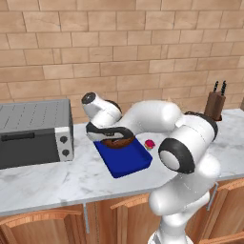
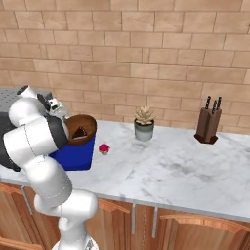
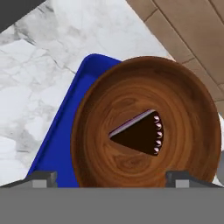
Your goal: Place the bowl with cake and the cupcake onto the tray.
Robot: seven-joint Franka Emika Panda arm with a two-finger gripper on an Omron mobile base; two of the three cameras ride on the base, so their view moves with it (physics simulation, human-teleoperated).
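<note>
The brown bowl (image 3: 144, 131) with a dark cake wedge (image 3: 141, 136) sits tilted over the far end of the deep-blue tray (image 1: 125, 161). In the right base view the bowl (image 2: 81, 129) leans with its inside facing the camera, above the tray (image 2: 74, 154). My gripper (image 3: 110, 178) hovers right over the bowl, open, its fingertips (image 3: 42, 177) spread wide at the bowl's near rim. From the left base view the gripper (image 1: 111, 136) is just above the bowl (image 1: 118, 142). The cupcake (image 1: 150, 143) with its pink-red top stands on the counter just right of the tray, apart from it.
A grey toaster oven (image 1: 34, 132) stands left of the tray. A potted plant (image 2: 144, 122) and a knife block (image 2: 207, 125) stand at the back right by the brick wall. Marble counter (image 2: 171, 166) stretches right of the cupcake (image 2: 103, 148).
</note>
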